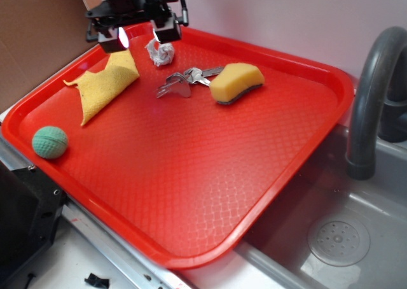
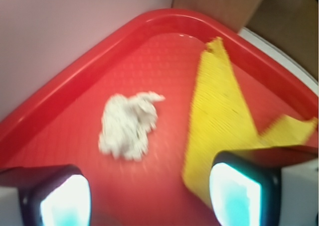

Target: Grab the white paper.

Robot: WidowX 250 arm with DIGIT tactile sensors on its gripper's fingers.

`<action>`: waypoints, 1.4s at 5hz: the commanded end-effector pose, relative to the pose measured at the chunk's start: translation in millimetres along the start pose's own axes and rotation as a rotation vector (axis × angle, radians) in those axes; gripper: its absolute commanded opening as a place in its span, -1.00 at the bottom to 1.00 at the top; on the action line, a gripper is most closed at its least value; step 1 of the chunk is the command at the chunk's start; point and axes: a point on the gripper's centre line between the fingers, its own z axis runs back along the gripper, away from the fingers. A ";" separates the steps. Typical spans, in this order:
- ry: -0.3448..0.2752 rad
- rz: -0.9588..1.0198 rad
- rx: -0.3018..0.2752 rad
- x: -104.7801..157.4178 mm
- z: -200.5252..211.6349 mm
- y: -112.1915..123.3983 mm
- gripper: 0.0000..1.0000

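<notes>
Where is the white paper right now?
In the exterior view the white paper lies on the red tray near its far corner, between the yellow cloth and the keys, below the open gripper.

- The tray is bright red, with a pattern of tiny diamonds pressed all over its floor.
- The white paper is white with grey shadows in its creases.
- The cloth is yellow with fine ribbed lines.
- The ball is green and covered in small dots.
- The sponge is yellow on top with a dark grey layer underneath.
- The keys are shiny silver.
- The gripper is black, and its pads look white with a blue-green tint.
- The sink beside the tray is grey, and so is the tap.
</notes>
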 end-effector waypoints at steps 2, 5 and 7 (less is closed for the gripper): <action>-0.036 0.011 0.004 30.8 -23.1 -11.0 1.00; -0.021 0.017 0.036 26.9 -32.5 -11.4 -1.00; 0.079 -0.206 0.021 24.0 24.1 -19.0 -1.00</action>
